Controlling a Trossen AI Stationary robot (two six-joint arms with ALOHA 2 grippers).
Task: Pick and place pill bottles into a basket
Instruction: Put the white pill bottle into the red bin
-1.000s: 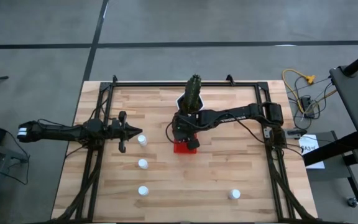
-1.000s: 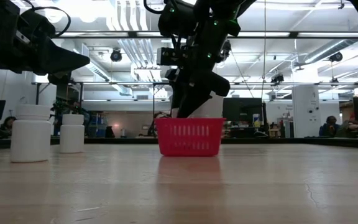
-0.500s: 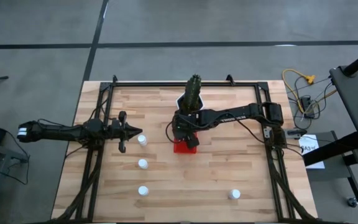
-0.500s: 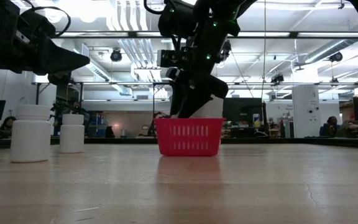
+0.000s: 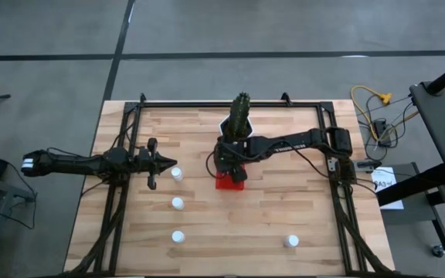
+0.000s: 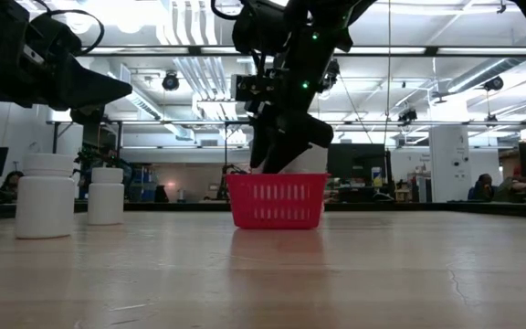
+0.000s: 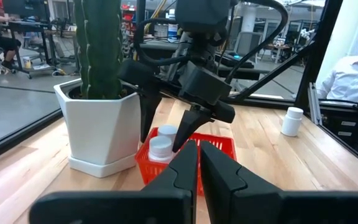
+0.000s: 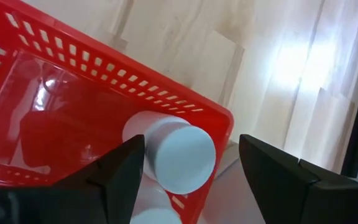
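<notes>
near bottles: four bottles stand loose on the table [image 5: 300, 193]; three form a column on the left, front one [image 5: 178, 237], middle one [image 5: 177, 203], back one [image 5: 176, 174]; a fourth [image 5: 290, 241] stands alone at the front right
left gripper [image 5: 154, 163]: fingers pressed together, holding nothing, hanging just beside the back bottle of the column; this arm waits
right gripper [image 5: 230, 171]: fingers spread wide, directly above the basket [image 6: 278, 201], straddling a bottle [image 8: 178, 158] but apart from it
basket contents: two bottles show inside in the left wrist view, standing upright at the end nearest the pot [image 7: 101, 127]
pot: white, with a cactus, just behind the basket
step in hand: judged to be the release; the bottle rests in the basket and the fingers are clear of it
next move: lift the right gripper straight up clear of the rim and the pot, then go for a loose bottle, likely the front right one on its own side
</notes>
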